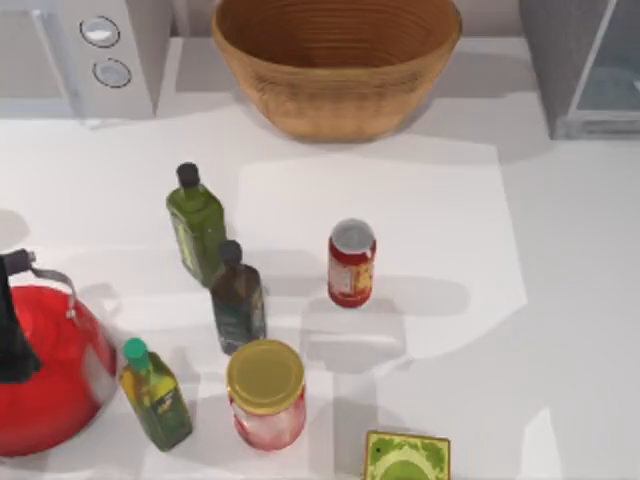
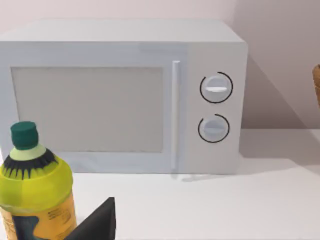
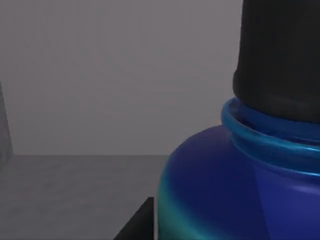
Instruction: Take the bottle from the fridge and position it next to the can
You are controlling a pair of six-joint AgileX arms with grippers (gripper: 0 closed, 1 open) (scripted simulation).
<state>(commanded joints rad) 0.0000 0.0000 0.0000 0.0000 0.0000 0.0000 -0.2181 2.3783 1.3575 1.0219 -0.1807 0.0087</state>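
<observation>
The bottle (image 3: 240,190) looms very close in the right wrist view, with its blue shoulder, cyan lower body and black cap, standing against the fridge's grey inner walls. A dark edge of my right gripper (image 3: 137,225) lies beside its base. In the top view the grey fridge (image 1: 560,70) with its pale glass front stands at the back right corner. The red can (image 1: 351,262) stands upright near the table's middle. A dark part of my left gripper (image 2: 97,222) sits low in the left wrist view, facing the microwave.
A white microwave (image 1: 90,50) is at back left and a wicker basket (image 1: 335,60) at back centre. Oil bottles (image 1: 197,225) (image 1: 238,300) (image 1: 155,395), a yellow-lidded jar (image 1: 266,395), a red kettle (image 1: 40,370) and a green box (image 1: 405,458) crowd the left and front. White table lies right of the can.
</observation>
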